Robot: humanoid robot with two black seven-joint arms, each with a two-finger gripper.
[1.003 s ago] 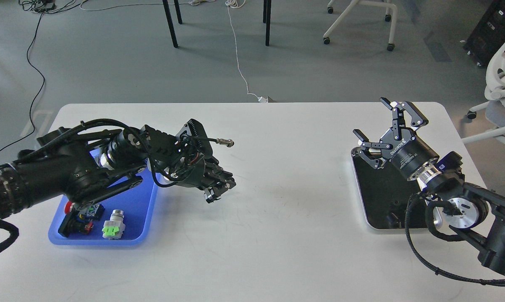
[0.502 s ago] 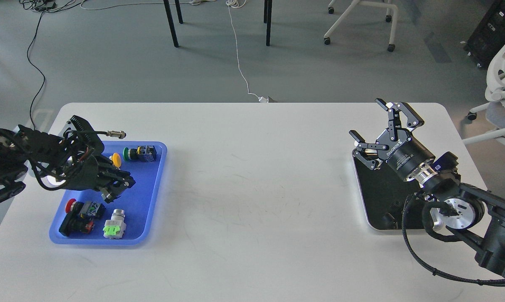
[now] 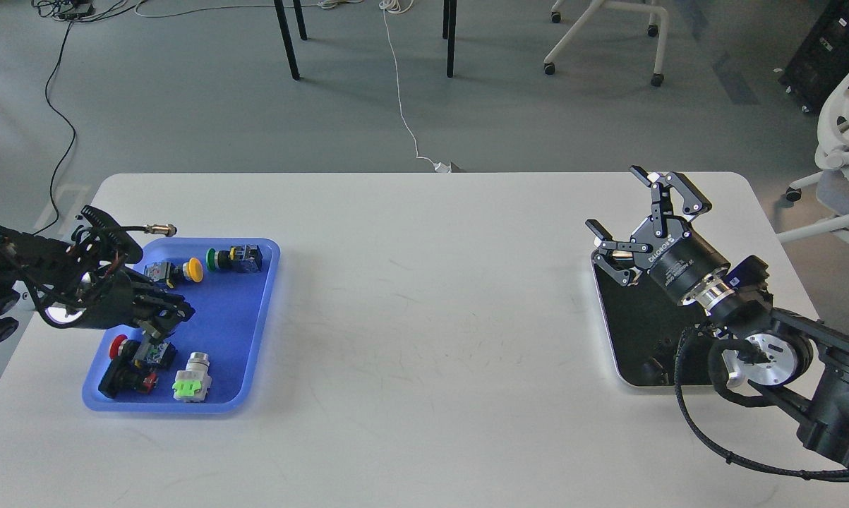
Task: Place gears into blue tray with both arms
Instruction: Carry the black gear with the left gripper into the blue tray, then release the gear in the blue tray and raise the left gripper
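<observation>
The blue tray [image 3: 244,339] lies at the table's left and holds several colour-capped push-button switches. My left gripper [image 3: 164,315] hangs low over the tray's left half, just above the red-capped switch [image 3: 119,346]. It is dark and bunched, so its fingers cannot be told apart. My right gripper [image 3: 618,202] stands open over the far left corner of the black tray [image 3: 636,331], with nothing between its fingers. The gears are too small and dark to make out in this view.
A yellow-capped switch [image 3: 194,269] and a green-capped switch [image 3: 216,259] lie at the tray's far end, and a green-and-white one [image 3: 190,384] sits near its front rim. My right arm [image 3: 770,353] covers the black tray's right side. Chairs and cables stand beyond the table.
My left arm has swung left from the table's middle to above the blue tray, uncovering the switches. The right gripper has barely shifted and stays open.
</observation>
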